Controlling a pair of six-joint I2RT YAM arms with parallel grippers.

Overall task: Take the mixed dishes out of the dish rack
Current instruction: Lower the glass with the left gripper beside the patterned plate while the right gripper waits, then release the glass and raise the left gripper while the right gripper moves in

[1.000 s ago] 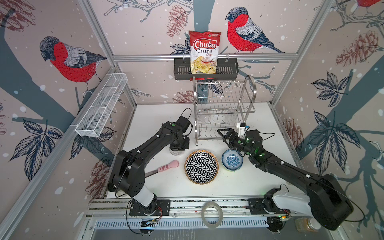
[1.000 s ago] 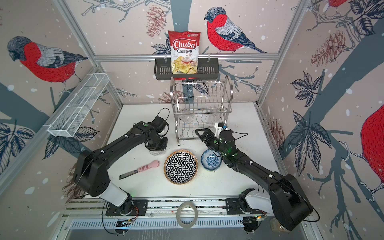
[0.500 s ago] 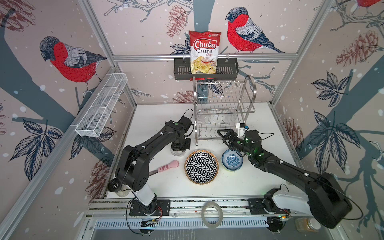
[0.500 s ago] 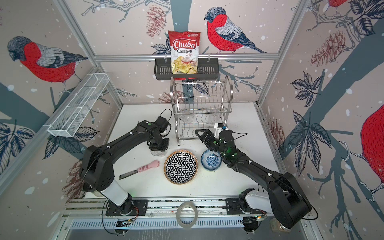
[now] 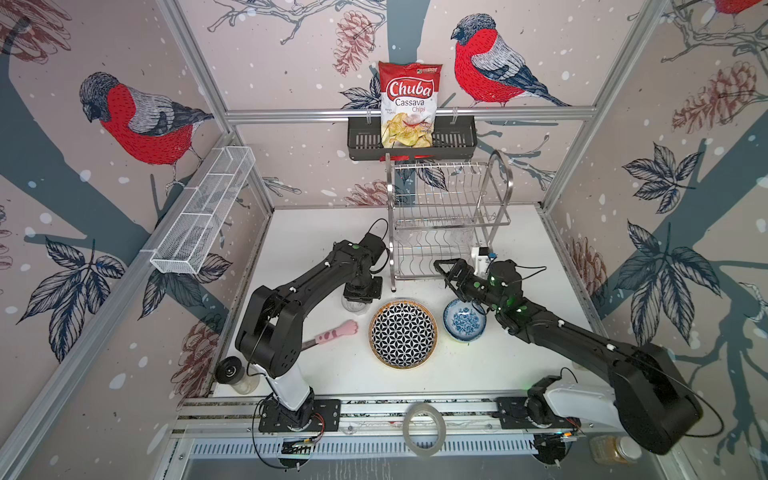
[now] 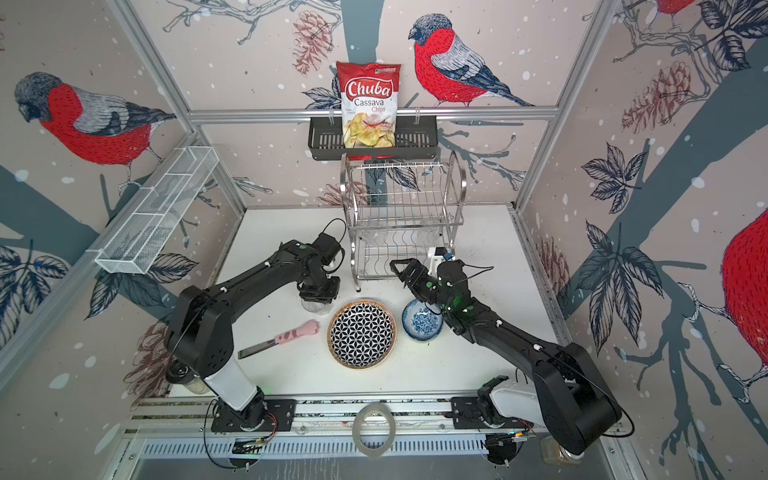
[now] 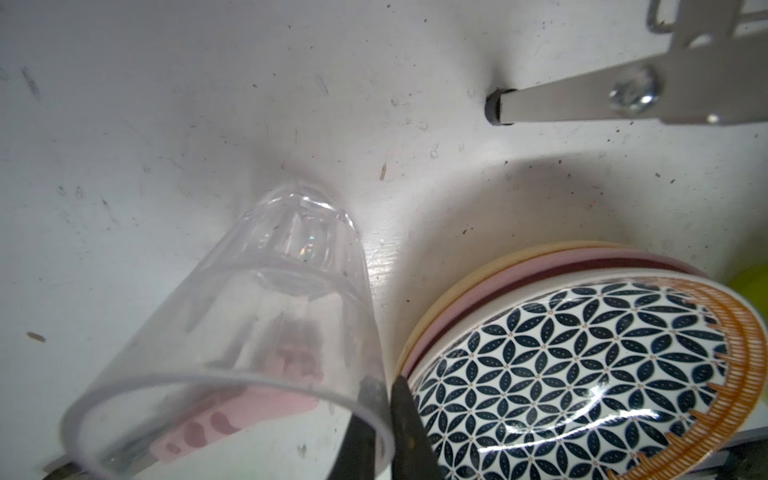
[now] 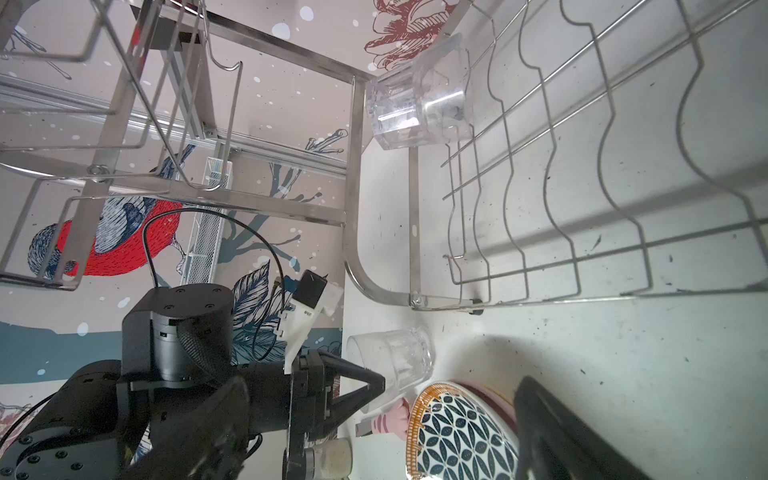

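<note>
1. In both top views, the dish rack [image 5: 451,199] stands at the rear of the table [image 5: 316,232]. The right gripper [image 5: 445,272], jaws wide apart, hovers before the lower tier, above the blue-floral bowl [image 5: 464,322].
2. In the left wrist view, the left gripper [image 7: 382,388] is pinched on the wall of an upright glass [image 7: 266,316], which stands on the table beside the stacked plates [image 7: 582,365].
3. In the right wrist view, a second glass [image 8: 419,104] rests on the rack's lower shelf.

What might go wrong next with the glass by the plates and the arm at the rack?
The left pincer pinches the clear faceted glass by its rim, close beside the geometric-patterned plate stack; pulling away could tip it against them. The open right pincer faces the steel wire dish rack; reaching the second clear glass on its lower shelf, it may snag the wavy wires.
</note>
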